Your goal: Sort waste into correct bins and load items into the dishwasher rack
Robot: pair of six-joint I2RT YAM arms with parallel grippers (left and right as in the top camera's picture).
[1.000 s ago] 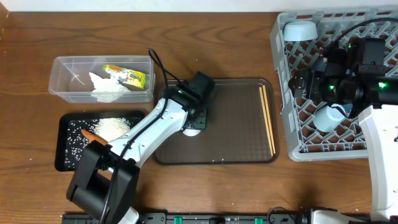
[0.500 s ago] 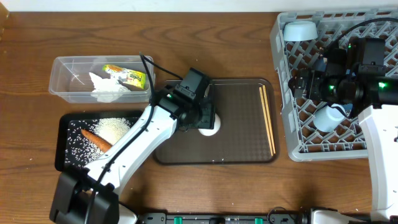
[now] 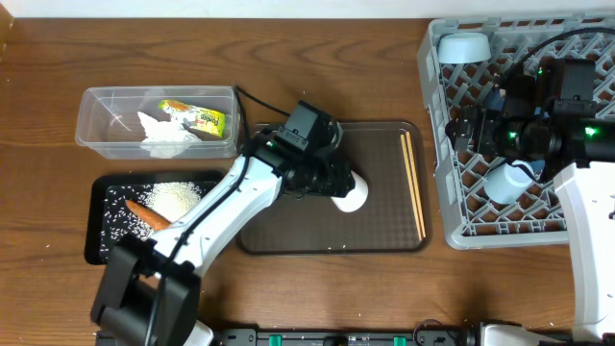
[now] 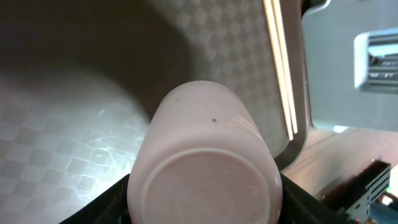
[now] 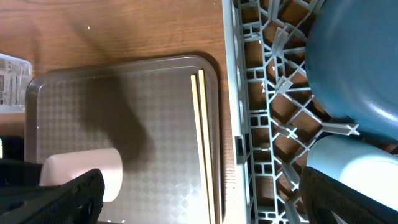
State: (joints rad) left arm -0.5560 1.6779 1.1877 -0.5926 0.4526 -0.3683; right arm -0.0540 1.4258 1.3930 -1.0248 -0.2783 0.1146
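Clenched on the sideways white cup [image 4: 205, 168] over the brown serving tray's [image 3: 375, 231] middle, the left gripper [image 3: 338, 185] seems mid-carry, needing next to cross the chopsticks [image 3: 414, 187] at the tray's right into the dishwasher rack [image 3: 434, 144], where the right gripper [image 5: 199, 208] hangs released.

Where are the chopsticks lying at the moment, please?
In the overhead view, the chopsticks lie lengthwise along the right edge of the brown serving tray, between the white cup and the grey dishwasher rack.
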